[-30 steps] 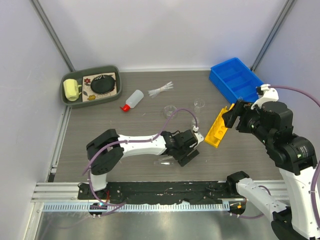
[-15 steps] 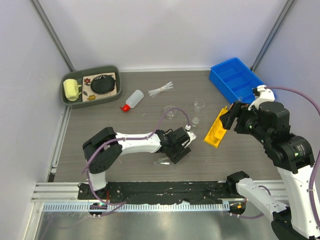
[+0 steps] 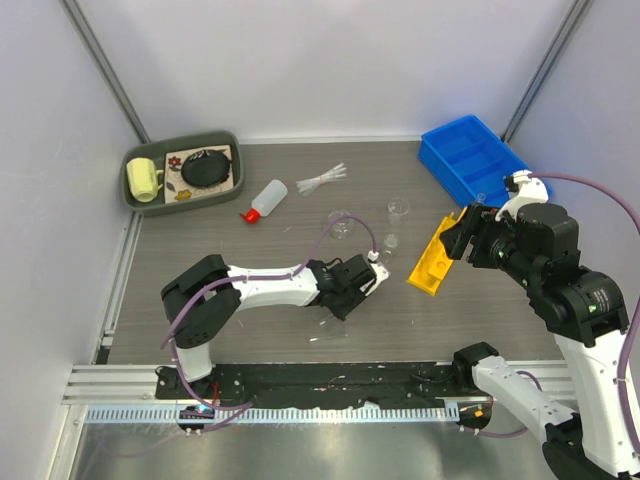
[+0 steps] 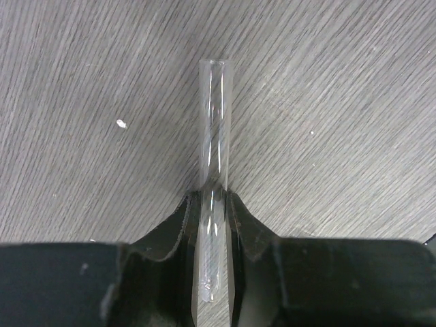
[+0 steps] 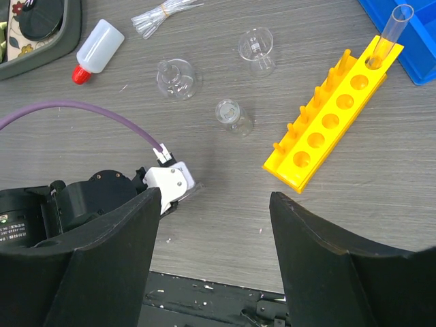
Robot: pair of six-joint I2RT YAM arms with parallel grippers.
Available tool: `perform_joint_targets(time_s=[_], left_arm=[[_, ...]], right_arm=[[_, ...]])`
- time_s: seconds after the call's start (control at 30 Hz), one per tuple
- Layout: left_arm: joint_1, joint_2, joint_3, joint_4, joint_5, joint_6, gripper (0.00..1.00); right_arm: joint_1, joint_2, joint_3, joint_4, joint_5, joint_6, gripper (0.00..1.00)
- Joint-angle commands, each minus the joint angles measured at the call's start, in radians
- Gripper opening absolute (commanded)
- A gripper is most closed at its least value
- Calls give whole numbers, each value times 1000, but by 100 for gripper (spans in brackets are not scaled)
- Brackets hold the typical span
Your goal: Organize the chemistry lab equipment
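Drawing back leftward since a second ago, the left gripper (image 4: pixel 211 201) sits clamped on a glass test tube (image 4: pixel 212 129) lying low on the table (image 4: pixel 340 102) (well apart from the yellow rack (image 5: pixel 324 131)); the right gripper (image 5: pixel 214 266) hangs spread, empty. Grasp looks secured.

No legible text, label, brand, number or sign anywhere. Faint white print on the black housing of the left arm (image 5: pixel 27 219), toward the desk's front edge, too small to read. No readable marking on the white squeeze bottle (image 5: pixel 99 48) or the yellow rack (image 5: pixel 334 119).
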Motion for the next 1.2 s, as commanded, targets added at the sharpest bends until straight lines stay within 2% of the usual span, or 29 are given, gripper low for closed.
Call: perform_joint_targets(time_s=[0.0,0.27,0.4,0.67,0.77,0.93,1.17], left_arm=[[5,-32,17,-31,-12,23,8],[5,-78,69,-79,-52,79,0],[5,-115,102,-119,-42,102,0],[5,-276,171,-200,67,98,0],[5,-351,166,-199,149,86,0],[4,-474,152,-190,237,60,0],[4,-629,86,-170,284,38,0]], right_arm=[[5,1,3,41,-9,2,70],[3,3,-8,44,-6,13,70],[5,6,-10,29,-6,11,70],[5,-2,4,-14,-29,3,70],[5,12,42,-60,-58,-12,70],[8,58,116,-108,-168,-32,70],[8,98,116,-23,-386,2,70]])
